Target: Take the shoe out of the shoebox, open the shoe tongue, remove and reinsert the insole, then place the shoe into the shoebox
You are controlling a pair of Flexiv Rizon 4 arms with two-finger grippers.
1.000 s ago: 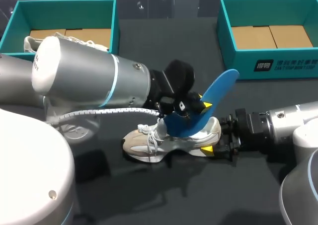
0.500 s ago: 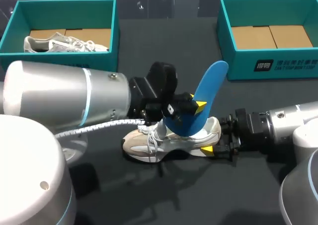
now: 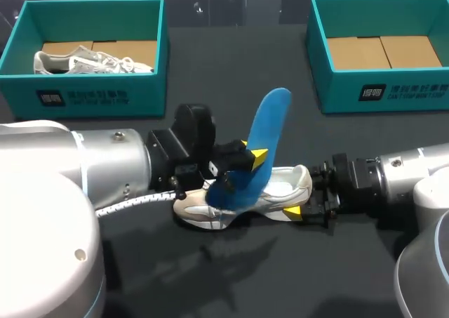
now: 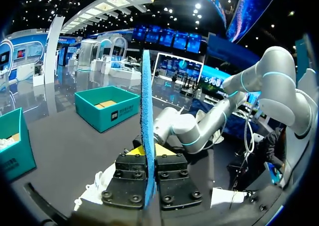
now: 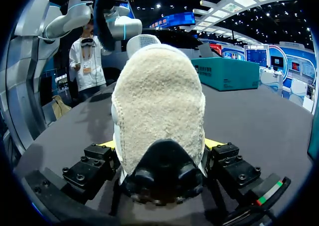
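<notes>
My left claw (image 3: 245,166) shows two yellow tips from the head view, though the blue insole (image 3: 264,132) partly covers the far finger. The left wrist view settles it: the insole (image 4: 146,111) stands edge-on with a finger pressed flat against each face, so that claw is pinching it. The insole's lower end overlaps the shoe (image 3: 242,195) and hides the front of its opening. I cannot tell whether that end is clear of the shoe or touching inside it.

My right claw (image 3: 303,200) shows one tip on the heel's near side, with the other behind the heel. In the right wrist view the heel fills the gap with a finger against each side, so this claw is clamped on the shoe (image 5: 159,96).

There is bare table (image 3: 231,276) on the near side of both claws. The left shoebox (image 3: 91,97) sits well beyond the left claw and holds a second shoe (image 3: 91,60). The right shoebox (image 3: 382,93) sits well beyond the right claw.

The shoe lies on the table with its long axis running straight out from the right claw. Its toe points away from that claw and lies beneath the left one. The insole rises nearly upright out of the left claw, with its top leaning slightly toward the right claw.
</notes>
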